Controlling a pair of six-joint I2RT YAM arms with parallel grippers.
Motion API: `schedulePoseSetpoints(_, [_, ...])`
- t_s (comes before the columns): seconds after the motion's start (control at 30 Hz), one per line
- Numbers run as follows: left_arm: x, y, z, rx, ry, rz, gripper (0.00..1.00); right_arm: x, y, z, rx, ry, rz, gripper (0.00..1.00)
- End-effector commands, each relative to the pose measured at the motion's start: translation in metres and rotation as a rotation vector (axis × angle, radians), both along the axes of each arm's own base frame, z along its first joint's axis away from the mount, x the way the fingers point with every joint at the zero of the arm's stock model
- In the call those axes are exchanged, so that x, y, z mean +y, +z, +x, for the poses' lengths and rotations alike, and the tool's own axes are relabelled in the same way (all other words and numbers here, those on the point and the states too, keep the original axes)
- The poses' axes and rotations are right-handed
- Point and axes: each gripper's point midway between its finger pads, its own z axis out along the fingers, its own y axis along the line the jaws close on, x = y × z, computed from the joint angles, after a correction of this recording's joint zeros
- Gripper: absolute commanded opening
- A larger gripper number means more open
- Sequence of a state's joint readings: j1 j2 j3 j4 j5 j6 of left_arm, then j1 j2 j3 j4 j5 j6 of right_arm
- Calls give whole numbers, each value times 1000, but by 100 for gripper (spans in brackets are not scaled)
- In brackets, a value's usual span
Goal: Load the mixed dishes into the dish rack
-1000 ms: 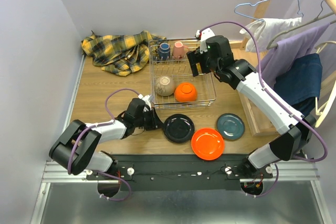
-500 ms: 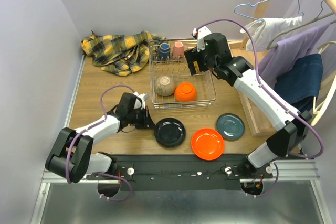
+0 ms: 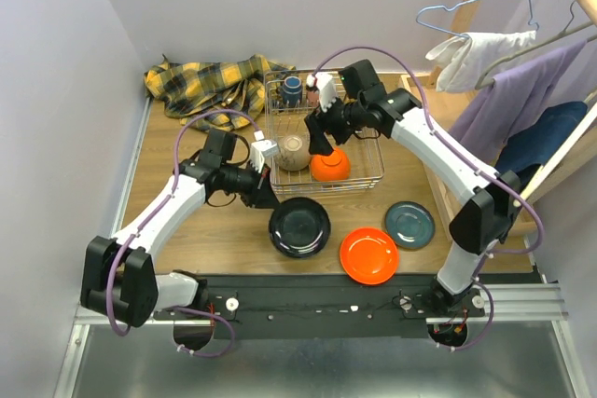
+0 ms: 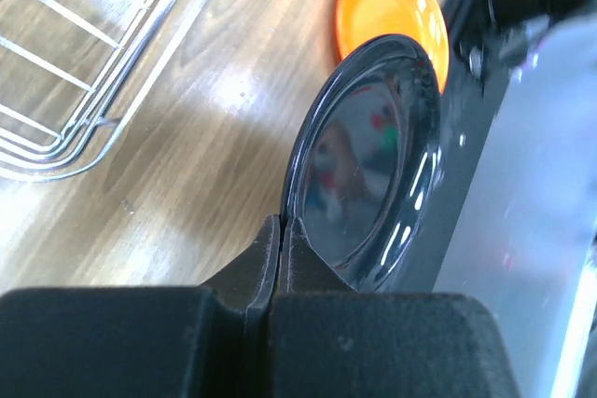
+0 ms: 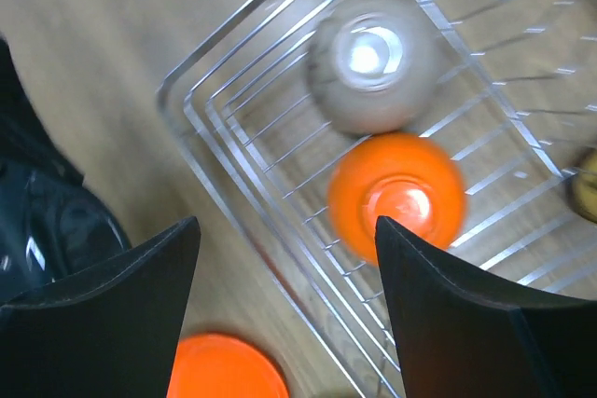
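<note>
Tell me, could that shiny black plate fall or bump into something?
It might. The left jaws pinch the black plate only by its rim, and it is glossy and tilted, so it could slip onto the table or the orange plate. Also, the right jaws hang open over the orange bowl at the front of the dish rack, so the plate could knock into that arm on its way in.

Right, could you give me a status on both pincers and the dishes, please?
Left pincer shut on black plate at rim. Right pincer open over orange bowl in dish rack. Right arm may crowd rack.
</note>
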State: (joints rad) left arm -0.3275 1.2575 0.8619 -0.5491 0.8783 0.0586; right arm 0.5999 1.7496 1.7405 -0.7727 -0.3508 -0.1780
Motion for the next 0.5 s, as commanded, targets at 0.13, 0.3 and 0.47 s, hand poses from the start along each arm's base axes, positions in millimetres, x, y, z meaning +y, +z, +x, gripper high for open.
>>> schedulePoseSetpoints(0.13, [26,34,21,-189,-3,82,0,8,14,-72,119,456,53,83])
schedulePoseSetpoints(0.3, [45,45,56,-248,80,136,0,7,36,-50,67,494,77,82])
schedulePoseSetpoints(0.47, [52,65,79,-321,112,138,0,12,15,-53,175,568,66,81])
